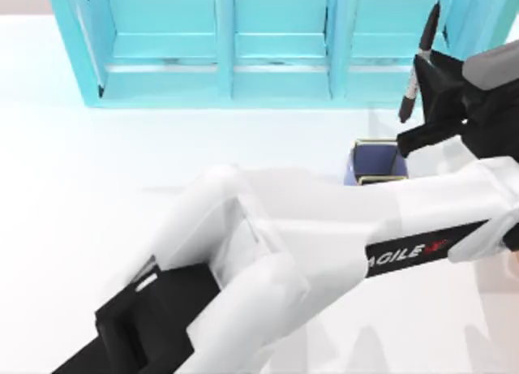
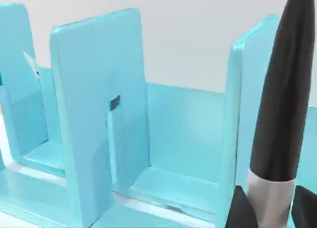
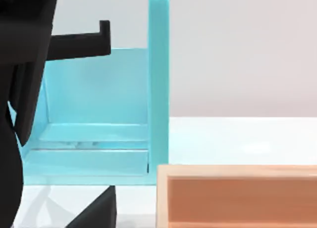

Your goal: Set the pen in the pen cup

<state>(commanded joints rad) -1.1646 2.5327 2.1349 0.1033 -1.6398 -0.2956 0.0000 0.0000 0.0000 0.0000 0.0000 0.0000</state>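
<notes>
Above the white worktop [image 1: 97,171], top-view right: left hand [image 1: 423,94] pinched the slim silver-grey, black-capped pen [image 1: 415,70] approx. upright, just above and beside the small square periwinkle-blue, gold-rimmed pen cup [image 1: 378,165], w/ the big turquoise shelf [image 1: 243,49] behind.

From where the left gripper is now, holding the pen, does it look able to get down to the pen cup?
Probably yes. The left gripper holds the pen upright just beyond the pen cup, whose open top faces up with nothing over it. A short shift, then a straight lowering looks unobstructed.
</notes>
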